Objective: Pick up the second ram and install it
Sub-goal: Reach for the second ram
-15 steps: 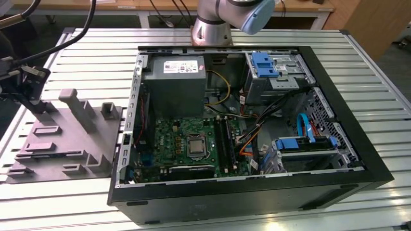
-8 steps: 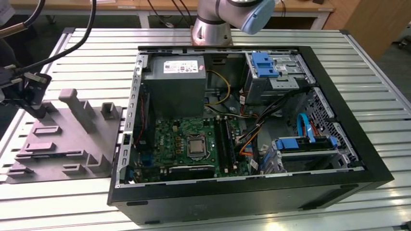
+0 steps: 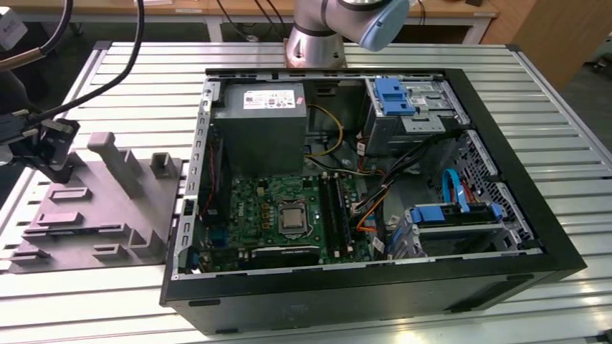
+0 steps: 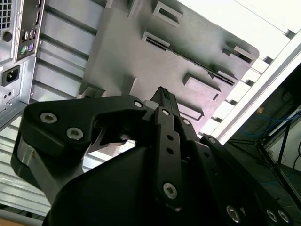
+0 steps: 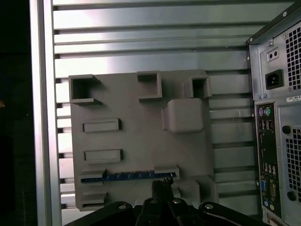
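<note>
The second ram [image 5: 127, 177], a thin blue-green stick, lies on edge in a long slot of the grey holder tray [image 5: 141, 136] beside the open computer case [image 3: 497, 279]. In the first wrist view my gripper [image 5: 162, 184] hovers over one end of the stick, fingers pressed together and holding nothing. The second wrist view has the gripper [image 4: 162, 94] tapering to a single closed tip above the tray [image 4: 131, 52]. In the exterior view the gripper [image 3: 59, 168] hangs at the far left over the tray's [image 3: 105, 215] outer edge. The green motherboard [image 3: 272, 208] with long black slots [image 3: 335, 208] lies inside the case.
Upright grey posts [image 3: 120, 161] rise from the tray close to the gripper. The case's rear panel with ports [image 5: 277, 155] stands beside the tray. A grey power supply [image 3: 260, 129] and drive cages [image 3: 411, 104] fill the case's far end. The slatted metal table [image 3: 143, 72] ends just past the tray.
</note>
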Controlling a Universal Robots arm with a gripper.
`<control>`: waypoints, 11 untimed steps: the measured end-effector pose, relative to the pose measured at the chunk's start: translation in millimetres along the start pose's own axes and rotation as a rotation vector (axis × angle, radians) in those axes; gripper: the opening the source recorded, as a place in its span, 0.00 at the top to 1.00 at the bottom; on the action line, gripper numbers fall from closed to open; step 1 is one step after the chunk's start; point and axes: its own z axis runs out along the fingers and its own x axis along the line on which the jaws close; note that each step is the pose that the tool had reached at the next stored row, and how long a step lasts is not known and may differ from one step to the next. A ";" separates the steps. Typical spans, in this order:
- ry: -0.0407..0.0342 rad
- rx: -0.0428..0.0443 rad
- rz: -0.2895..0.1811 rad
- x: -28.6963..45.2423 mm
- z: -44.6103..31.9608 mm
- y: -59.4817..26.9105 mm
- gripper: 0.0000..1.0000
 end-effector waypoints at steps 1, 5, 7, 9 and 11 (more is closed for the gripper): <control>0.0003 0.0001 0.000 0.2 1.3 -0.4 0.90; 0.0010 0.0001 0.000 0.9 6.5 -1.7 0.90; 0.0014 0.0002 0.000 1.4 8.3 -2.8 0.90; 0.0015 0.0001 0.000 1.9 10.0 -4.1 0.90; 0.0018 0.0002 0.000 2.6 11.7 -5.2 0.90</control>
